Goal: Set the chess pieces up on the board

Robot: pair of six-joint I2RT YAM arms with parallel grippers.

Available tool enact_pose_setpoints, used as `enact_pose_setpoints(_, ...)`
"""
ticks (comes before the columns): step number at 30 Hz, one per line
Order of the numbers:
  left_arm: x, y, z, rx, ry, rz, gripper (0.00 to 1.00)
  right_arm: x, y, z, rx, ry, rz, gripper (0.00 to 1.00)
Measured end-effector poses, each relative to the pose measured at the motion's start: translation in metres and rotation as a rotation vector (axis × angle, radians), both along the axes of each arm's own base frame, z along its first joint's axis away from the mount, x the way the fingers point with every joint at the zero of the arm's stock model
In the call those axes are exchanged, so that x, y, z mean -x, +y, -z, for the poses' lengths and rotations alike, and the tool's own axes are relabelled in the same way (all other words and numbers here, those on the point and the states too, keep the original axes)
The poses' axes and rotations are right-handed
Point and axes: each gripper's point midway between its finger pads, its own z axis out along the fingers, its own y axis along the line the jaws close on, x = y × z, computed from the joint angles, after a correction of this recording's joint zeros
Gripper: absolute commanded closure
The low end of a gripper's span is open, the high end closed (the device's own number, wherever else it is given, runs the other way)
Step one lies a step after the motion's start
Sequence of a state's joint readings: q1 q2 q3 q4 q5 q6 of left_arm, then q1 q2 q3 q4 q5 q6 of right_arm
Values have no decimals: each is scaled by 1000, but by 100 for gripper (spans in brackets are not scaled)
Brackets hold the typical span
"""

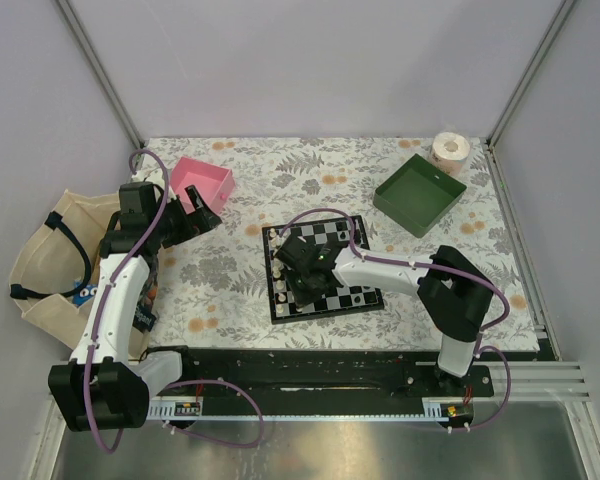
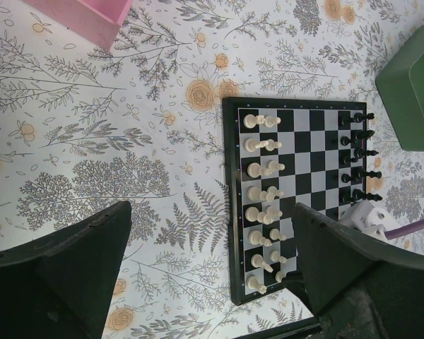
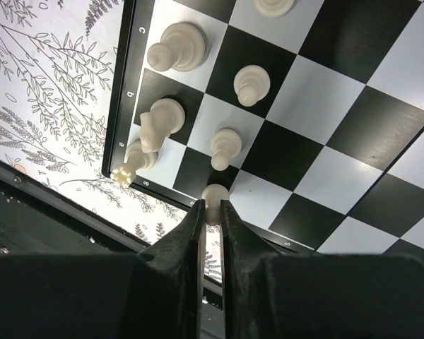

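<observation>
The chessboard [image 1: 345,238] lies mid-table; it also shows in the left wrist view [image 2: 307,162] and the right wrist view [image 3: 318,127]. Cream-white pieces [image 2: 261,169] stand in two columns along its left side and black pieces [image 2: 360,159] along its right side. My right gripper [image 3: 212,209] is shut on a cream-white pawn [image 3: 214,196] and holds it over the board's near corner, by other white pieces [image 3: 162,120]. In the top view it [image 1: 302,270] hovers over the board's left part. My left gripper [image 2: 212,240] is open and empty, raised near the pink tray [image 1: 205,180].
A green tray [image 1: 420,192] stands at the back right with a paper roll [image 1: 450,150] behind it. A cloth bag [image 1: 50,250] lies off the table's left edge. The black rail [image 1: 310,385] runs along the near edge.
</observation>
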State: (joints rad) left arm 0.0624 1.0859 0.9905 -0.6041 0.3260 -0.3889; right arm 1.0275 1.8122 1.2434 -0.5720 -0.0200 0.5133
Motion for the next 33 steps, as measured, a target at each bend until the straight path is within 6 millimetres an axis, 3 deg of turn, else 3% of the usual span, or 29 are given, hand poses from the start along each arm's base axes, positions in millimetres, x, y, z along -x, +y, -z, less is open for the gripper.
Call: enact_pose_setpoints(33,0,0,0,0,0,0,1,-1,9,4,0,1,-8,81)
